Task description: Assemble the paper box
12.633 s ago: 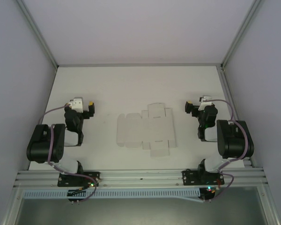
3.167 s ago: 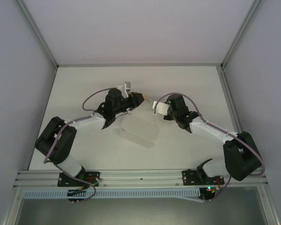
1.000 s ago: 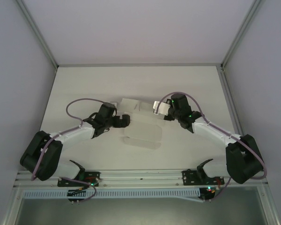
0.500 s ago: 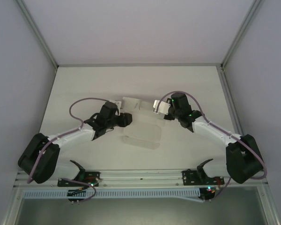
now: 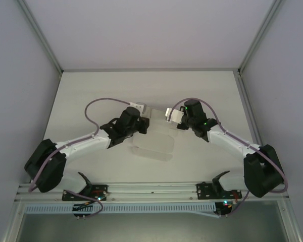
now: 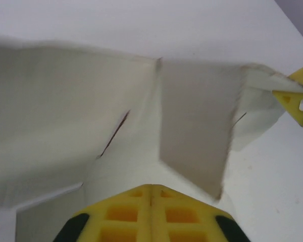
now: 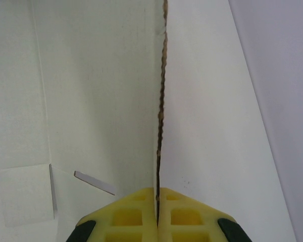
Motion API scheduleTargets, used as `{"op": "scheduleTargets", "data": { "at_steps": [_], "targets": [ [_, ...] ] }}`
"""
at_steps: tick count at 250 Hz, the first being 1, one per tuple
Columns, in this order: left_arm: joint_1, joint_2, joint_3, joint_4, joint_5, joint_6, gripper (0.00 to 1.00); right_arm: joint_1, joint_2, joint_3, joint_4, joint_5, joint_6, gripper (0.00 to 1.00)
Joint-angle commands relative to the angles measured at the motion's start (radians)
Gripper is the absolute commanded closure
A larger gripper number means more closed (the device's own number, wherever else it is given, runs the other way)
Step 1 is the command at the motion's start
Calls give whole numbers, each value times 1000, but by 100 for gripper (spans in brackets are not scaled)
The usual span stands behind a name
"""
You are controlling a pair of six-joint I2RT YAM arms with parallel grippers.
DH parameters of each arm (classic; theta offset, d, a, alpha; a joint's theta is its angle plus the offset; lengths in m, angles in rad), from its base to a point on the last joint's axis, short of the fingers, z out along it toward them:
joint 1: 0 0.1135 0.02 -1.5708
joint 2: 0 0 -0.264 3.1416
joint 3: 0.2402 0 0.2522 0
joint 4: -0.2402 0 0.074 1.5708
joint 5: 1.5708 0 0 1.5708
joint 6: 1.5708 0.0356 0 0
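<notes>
Paper box point(image 5: 152, 143): white, half folded, lies at the middle of the table point(image 5: 91, 91), between both grippers
Left gripper point(image 6: 151, 190): yellow jaws pressed together, tips against the box's left side; I cannot tell whether cardboard sits between them
Right gripper point(image 7: 157, 194): jaws pinching the thin edge of a raised panel, at the box's far right side
Panels: several stand up, tilted

White table point(image 5: 91, 96) inside pale wall panels point(image 5: 141, 30) (aluminium posts point(image 5: 41, 36) at the corners).
</notes>
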Motion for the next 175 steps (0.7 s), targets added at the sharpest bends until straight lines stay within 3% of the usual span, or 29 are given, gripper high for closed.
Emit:
{"op": "scheduleTargets", "data": {
  "at_steps": [1, 54, 60, 86, 93, 130, 175],
  "targets": [
    [-40, 71, 69, -78, -126, 60, 100, -7, -6, 33, -19, -25, 25, 100],
    [-59, 80, 68, -81, -152, 5, 100, -8, -7, 29, -16, -1, 21, 100],
    [-57, 63, 55, -81, -154, -5, 96, -7, -6, 29, -17, 2, 20, 100],
    [-19, -40, -26, -82, -160, -63, 64, -9, -1, 31, -21, 7, 21, 100],
    [-3, -71, -51, -86, -156, -79, 60, -11, -1, 32, -21, 5, 21, 100],
    [98, -168, -138, -116, -89, -105, 54, -13, 0, 32, -23, -5, 20, 100],
    [173, -160, -173, 17, 113, -78, 56, -15, 3, 34, -26, -16, 22, 100]
  ]
}}
